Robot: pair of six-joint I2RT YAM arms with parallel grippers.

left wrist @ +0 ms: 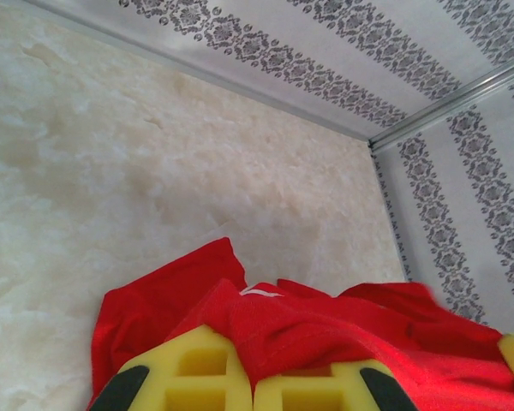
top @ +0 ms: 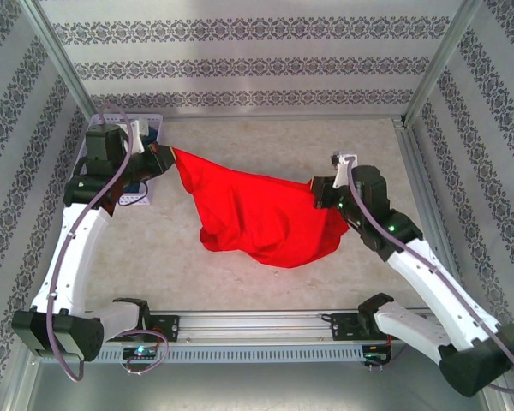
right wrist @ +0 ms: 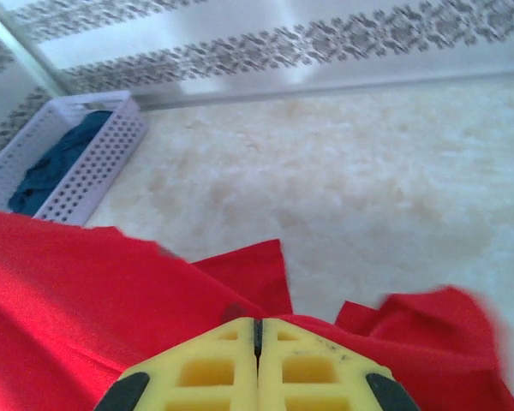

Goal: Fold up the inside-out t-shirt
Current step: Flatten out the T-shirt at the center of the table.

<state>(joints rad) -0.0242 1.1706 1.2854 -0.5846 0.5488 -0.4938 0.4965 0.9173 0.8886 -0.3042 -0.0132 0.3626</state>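
Left gripper (left wrist: 253,387), right gripper (right wrist: 258,342): t-shirt (top: 257,214) crosswise

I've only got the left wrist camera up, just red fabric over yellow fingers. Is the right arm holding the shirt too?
Observer: Yes, the right gripper is shut on the t-shirt, its jaws pressed together over red fabric.
Operator: Is it lifted?
Observer: From above it hangs stretched between the left gripper and the right one, sagging in the middle; I cannot tell whether the lowest fold touches the table.
Operator: Anything else around?
Observer: A lilac perforated basket holding a dark blue garment sits at the far left, beside the left arm.
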